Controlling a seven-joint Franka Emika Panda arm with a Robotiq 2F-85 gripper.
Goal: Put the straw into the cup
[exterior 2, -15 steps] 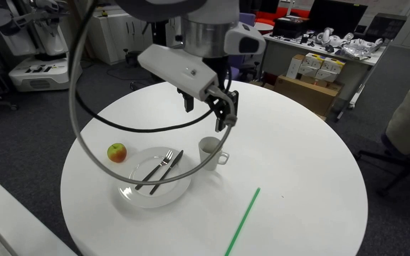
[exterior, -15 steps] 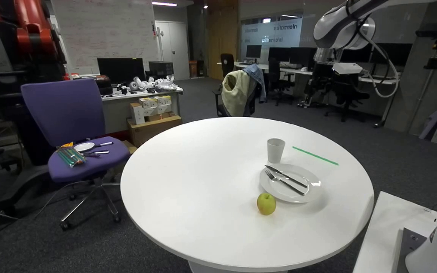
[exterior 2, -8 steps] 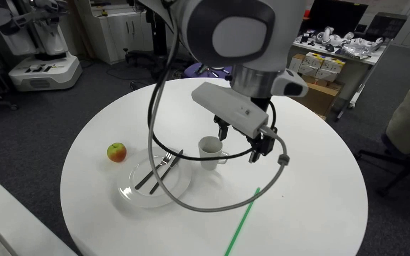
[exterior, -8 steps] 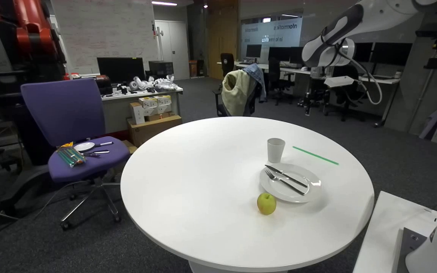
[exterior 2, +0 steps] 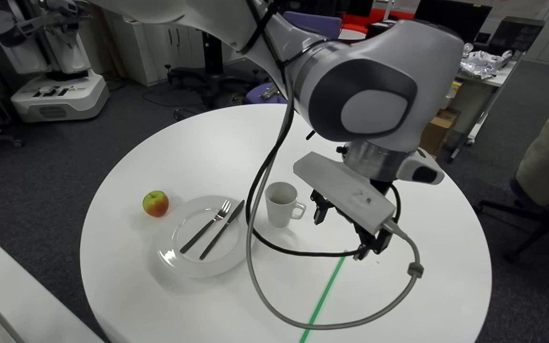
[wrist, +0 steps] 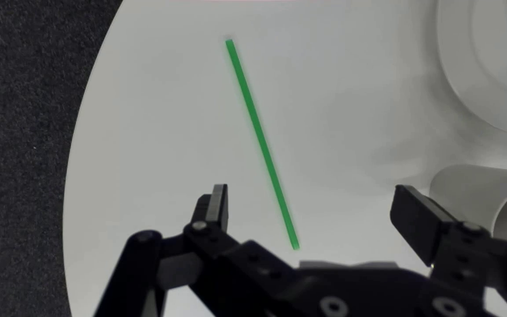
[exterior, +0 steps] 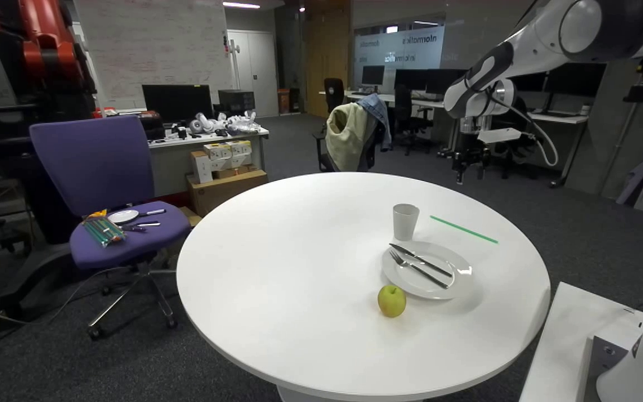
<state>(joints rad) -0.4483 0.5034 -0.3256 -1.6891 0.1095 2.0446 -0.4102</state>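
Observation:
A thin green straw (exterior: pixel 464 229) lies flat on the round white table. It shows in both exterior views (exterior 2: pixel 324 296) and in the wrist view (wrist: pixel 260 136). A white cup (exterior 2: pixel 280 209) with a handle stands upright beside the plate, apart from the straw; it also shows in an exterior view (exterior: pixel 405 222) and at the right of the wrist view (wrist: pixel 464 193). My gripper (wrist: pixel 311 187) is open and empty above the table. In the wrist view the straw's near end lies between the fingers, below them. The gripper shows in both exterior views (exterior: pixel 470 176) (exterior 2: pixel 339 239).
A white plate (exterior 2: pixel 229 264) holds a fork (exterior 2: pixel 203 232) and a knife (exterior 2: pixel 222 231). An apple (exterior 2: pixel 155 204) sits beside the plate. The cup stands close to the right finger in the wrist view. A loose cable (exterior 2: pixel 265 297) loops from the wrist. The table's edge (wrist: pixel 71 149) curves left of the straw.
The arm has moved down and over towards the straw, past the cup. The gripper stays open. The straw, cup, plate and apple have not moved.

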